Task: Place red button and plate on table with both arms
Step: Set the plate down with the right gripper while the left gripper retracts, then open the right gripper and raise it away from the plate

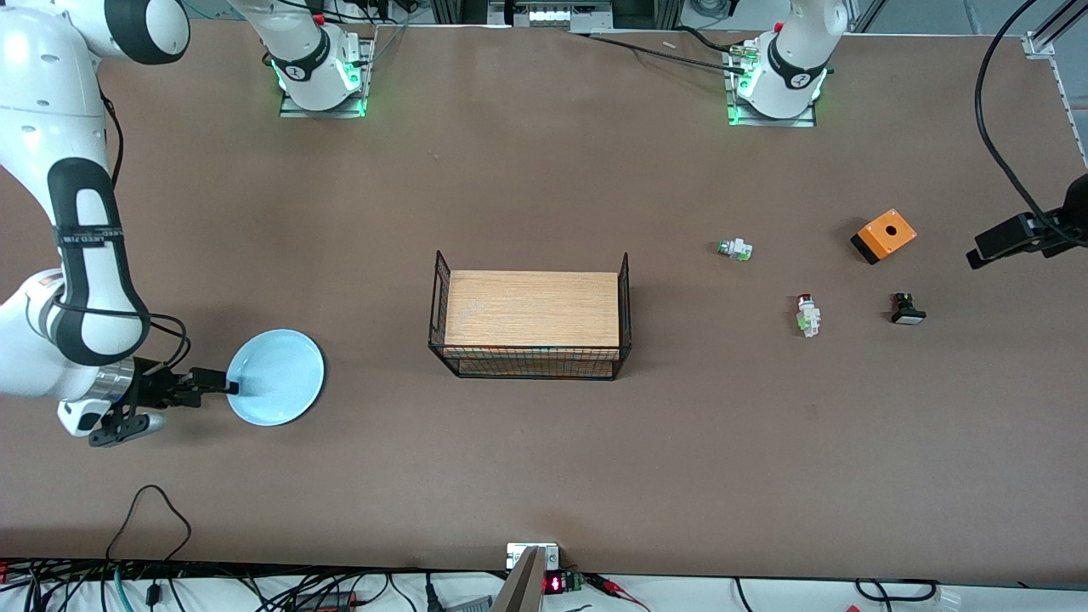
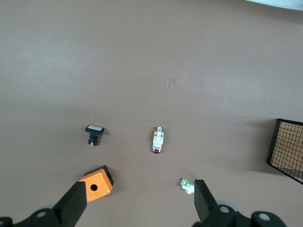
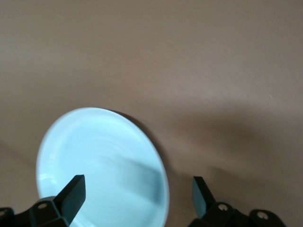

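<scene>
toward the right arm's end of the counter (image 1: 544,170), the plate (image 1: 275,376) lies flat with the right claw (image 1: 223,388) at its rim; the right wrist view shows its fingers (image 3: 71,196) spread, one over the plate. toward the left arm's end, the red button (image 1: 807,315) lies on its side, red cap pointing toward the robot bases, long axis running from the bases to the front camera. the left wrist view alone shows the left claw (image 2: 137,201) released, high above the buttons; the right arm's strap lettering can't be read.

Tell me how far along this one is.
Both items lie on the table: the red button between the green-capped switch and the black button, untouched. The right gripper, fingers open, is at the plate's rim. The left gripper hangs open above the switches. Nothing looks left but withdrawing.
</scene>
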You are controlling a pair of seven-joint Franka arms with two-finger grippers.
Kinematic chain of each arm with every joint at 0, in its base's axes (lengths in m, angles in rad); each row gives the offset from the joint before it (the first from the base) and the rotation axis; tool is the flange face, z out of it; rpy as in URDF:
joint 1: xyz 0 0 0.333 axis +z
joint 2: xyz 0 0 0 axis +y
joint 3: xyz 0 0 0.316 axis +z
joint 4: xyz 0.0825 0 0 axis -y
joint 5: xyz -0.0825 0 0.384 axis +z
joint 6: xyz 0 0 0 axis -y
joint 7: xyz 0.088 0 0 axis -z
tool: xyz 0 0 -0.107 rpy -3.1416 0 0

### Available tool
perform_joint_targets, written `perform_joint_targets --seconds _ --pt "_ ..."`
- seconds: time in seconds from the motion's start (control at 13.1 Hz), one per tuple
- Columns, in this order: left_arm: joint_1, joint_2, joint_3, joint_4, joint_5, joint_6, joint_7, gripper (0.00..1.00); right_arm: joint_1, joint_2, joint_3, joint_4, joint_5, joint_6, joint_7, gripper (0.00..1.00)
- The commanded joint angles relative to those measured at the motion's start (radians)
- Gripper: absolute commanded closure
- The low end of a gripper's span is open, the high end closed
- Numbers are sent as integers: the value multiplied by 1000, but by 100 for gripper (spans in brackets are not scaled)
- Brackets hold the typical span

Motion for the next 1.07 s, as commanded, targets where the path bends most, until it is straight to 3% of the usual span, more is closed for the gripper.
perform_joint_targets --seconds 0.0,0.23,0.38,0.61,0.76,0.99 --pt "1 -17 -24 -17 1 15 12 0 60 -92 -5 11 -68 -63 29 0" --pt "2 -43 -27 -63 2 45 17 0 128 -150 -5 63 -168 -176 212 0" --pt "10 -123 -27 -198 -2 142 17 0 181 -167 -3 159 -249 -351 439 0" --pt "-2 -123 -33 -180 7 87 17 0 239 -209 -5 266 -259 -594 634 0" --pt "-1 -120 -44 -179 5 87 17 0 256 -279 2 258 -271 -611 676 0" --pt "7 -118 -44 -179 2 88 17 0 250 -306 -1 249 -268 -671 649 0"
